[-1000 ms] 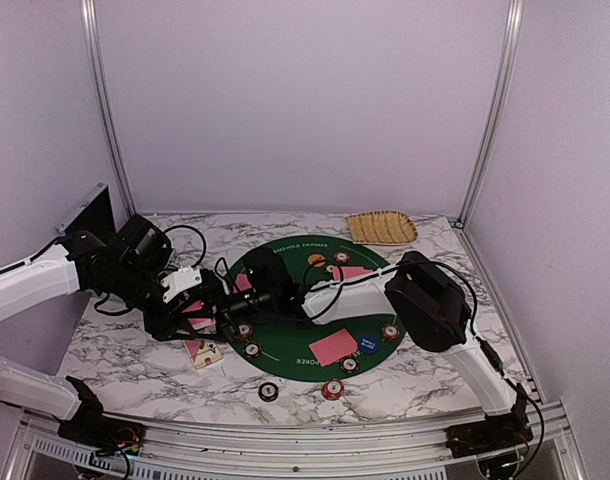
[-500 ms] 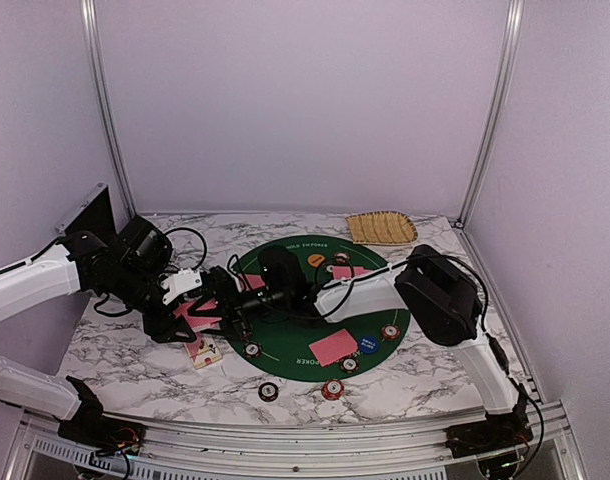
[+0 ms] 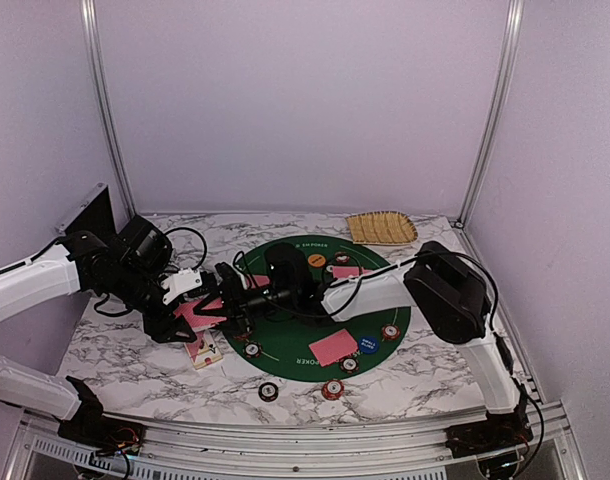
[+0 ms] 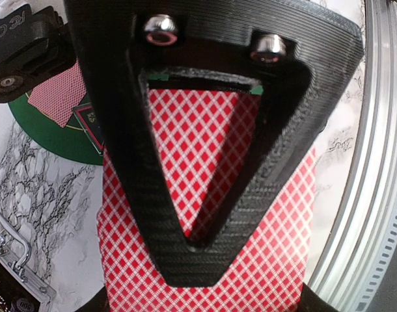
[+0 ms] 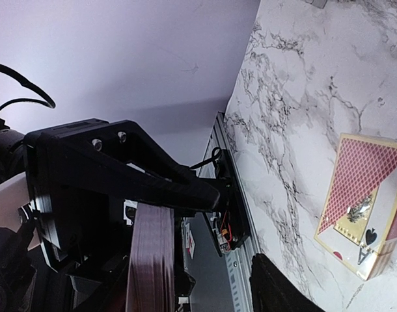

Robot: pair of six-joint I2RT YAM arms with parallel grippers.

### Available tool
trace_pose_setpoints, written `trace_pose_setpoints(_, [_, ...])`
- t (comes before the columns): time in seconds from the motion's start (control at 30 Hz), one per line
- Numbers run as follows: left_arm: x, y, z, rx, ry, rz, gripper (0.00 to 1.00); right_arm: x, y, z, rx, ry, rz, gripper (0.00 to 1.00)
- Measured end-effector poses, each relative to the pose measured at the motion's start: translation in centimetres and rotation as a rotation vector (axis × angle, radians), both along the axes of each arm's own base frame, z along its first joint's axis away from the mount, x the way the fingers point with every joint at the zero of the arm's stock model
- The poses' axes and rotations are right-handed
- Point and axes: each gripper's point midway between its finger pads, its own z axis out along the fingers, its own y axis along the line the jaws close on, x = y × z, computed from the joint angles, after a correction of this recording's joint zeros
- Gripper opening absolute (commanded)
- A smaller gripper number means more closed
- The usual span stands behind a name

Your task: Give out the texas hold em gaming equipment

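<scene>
My left gripper [image 3: 198, 312] is shut on a deck of red-backed cards [image 3: 192, 311], held above the marble left of the green mat [image 3: 285, 345]. In the left wrist view its finger [image 4: 185, 260] lies across the red diamond backs of the deck [image 4: 270, 260]. My right gripper [image 3: 230, 290] is open and reaches left up to that deck. The right wrist view shows the deck edge-on [image 5: 150, 260] between its open jaws. Red-backed cards [image 3: 333, 347] lie on the mat with a blue button [image 3: 367, 343], an orange button [image 3: 316, 260] and red-and-white chips [image 3: 390, 331].
A card box [image 3: 203, 351] lies on the marble below the left gripper; it also shows in the right wrist view [image 5: 364, 201]. A red chip [image 3: 332, 389] and a dark chip [image 3: 269, 391] sit near the front edge. A tan woven tray [image 3: 381, 228] is at the back right.
The right arm has shifted a little to the right, drawing its gripper back slightly. The left gripper has stayed in place with the deck.
</scene>
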Motion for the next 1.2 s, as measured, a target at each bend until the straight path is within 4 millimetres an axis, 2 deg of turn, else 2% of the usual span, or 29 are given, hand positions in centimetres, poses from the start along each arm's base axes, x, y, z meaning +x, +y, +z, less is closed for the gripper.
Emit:
trace_pose_setpoints(0.33, [0.0, 0.0, 0.0, 0.0, 0.0, 0.0, 0.0, 0.2, -1.1, 0.3, -0.005, -0.003, -0.012, 0.5])
trace_pose_setpoints(0.67, [0.0, 0.0, 0.0, 0.001, -0.002, 0.001, 0.0, 0.9, -2.0, 1.0, -0.002, -0.017, -0.029, 0.32])
trace_pose_setpoints(0.93, [0.0, 0.0, 0.0, 0.0, -0.003, 0.002, 0.0, 1.3, -3.1, 0.7, -0.023, -0.008, -0.043, 0.22])
trace_pose_setpoints(1.2, [0.0, 0.0, 0.0, 0.0, -0.003, 0.001, 0.0, 1.3, -4.6, 1.3, -0.027, 0.0, -0.056, 0.13])
